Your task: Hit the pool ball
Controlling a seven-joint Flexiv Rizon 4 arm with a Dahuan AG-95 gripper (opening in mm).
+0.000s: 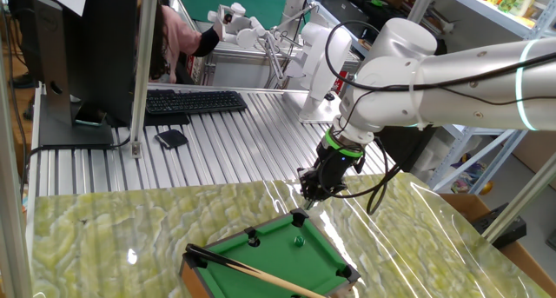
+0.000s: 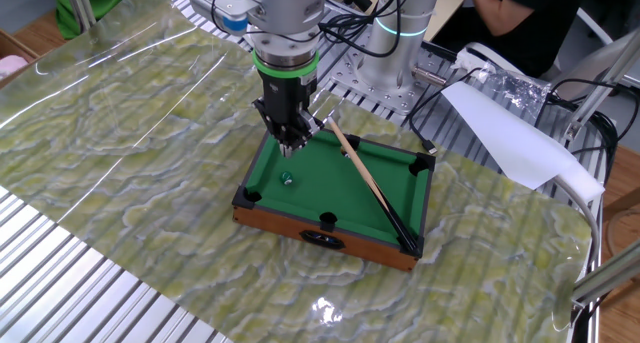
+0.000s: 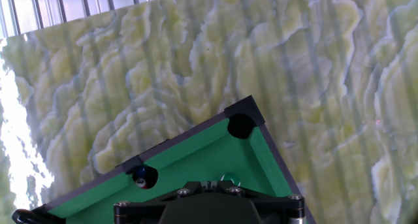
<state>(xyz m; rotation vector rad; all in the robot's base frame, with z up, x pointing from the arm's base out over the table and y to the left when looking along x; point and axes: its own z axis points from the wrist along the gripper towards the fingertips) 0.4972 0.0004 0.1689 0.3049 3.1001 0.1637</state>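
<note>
The pool ball (image 2: 286,179) is a tiny glossy green sphere on the green felt of a small wooden pool table (image 2: 300,227), near the table's left end. It also shows in both fixed views (image 1: 297,241). In the hand view it peeks out (image 3: 229,179) just above my gripper's black housing (image 3: 209,208). My gripper (image 2: 293,145) hangs a little above the felt just behind the ball, fingers together and empty. In one fixed view the gripper (image 1: 309,196) is over the far corner of the table. My fingertips are hidden in the hand view.
A thin wooden cue stick (image 2: 372,183) lies diagonally across the table, also visible in both fixed views (image 1: 252,270). Black pocket fittings (image 2: 327,221) sit on the rails. A dark numbered ball (image 3: 144,178) rests in a side pocket. The table stands on a yellow-green marbled cloth (image 2: 150,153).
</note>
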